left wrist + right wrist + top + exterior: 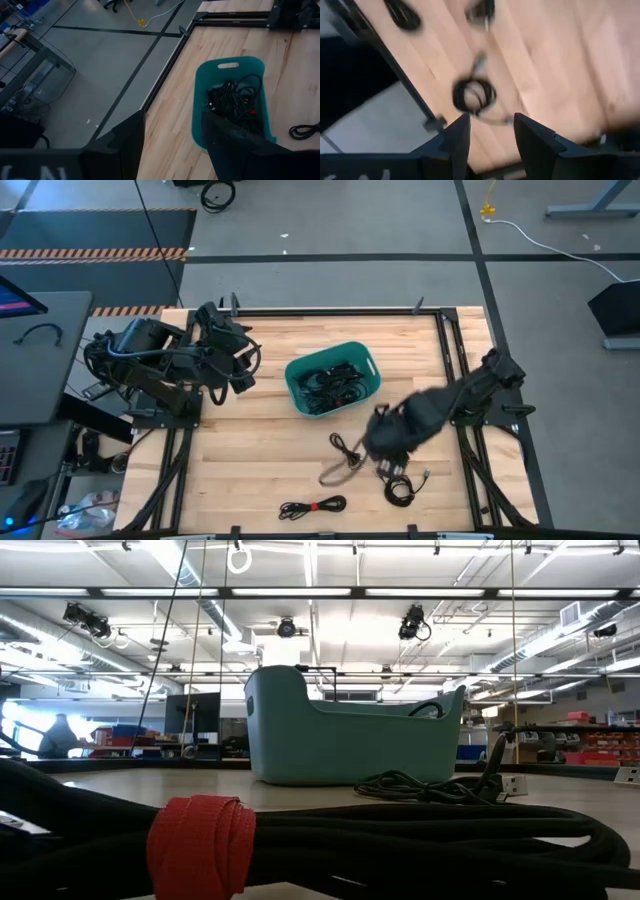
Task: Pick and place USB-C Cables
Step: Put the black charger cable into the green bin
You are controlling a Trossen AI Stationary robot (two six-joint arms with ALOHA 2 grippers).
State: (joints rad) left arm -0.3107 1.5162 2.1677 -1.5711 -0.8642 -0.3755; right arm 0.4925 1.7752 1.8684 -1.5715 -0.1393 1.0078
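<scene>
1. Teal bin (360, 358) sits mid-table, slightly toward the far side. It already holds a tangle of black cables (330, 383); the left wrist view shows several coils heaped inside, one with a red tie. By my estimate, most of the job is done.

2. Cables left on the wood, all near-side and to the right:
   - a loose cable (345, 448) just left of the right gripper
   - a small tight coil (401, 490) just near of that gripper, close to the table's near-right edge
   - a red-tied bundle (313, 506) at the near edge, centre. It lies right in front of the low camera, red tie (200, 845) filling the foreground.

3. Right gripper (383, 452) is well above the near-right part of the table, over the loose cables. Its wrist view shows the fingers (457, 137) apart with nothing between them, and the small coil on the wood beyond. Motion blur there; it is too high to touch the cables.

4. Left gripper (172, 140) waits at the far left of the table, fingers apart and empty, looking toward the bin.

5. Judgement: three cables visibly left to bin. The coil nearest the right gripper looks the likely next pick.
</scene>
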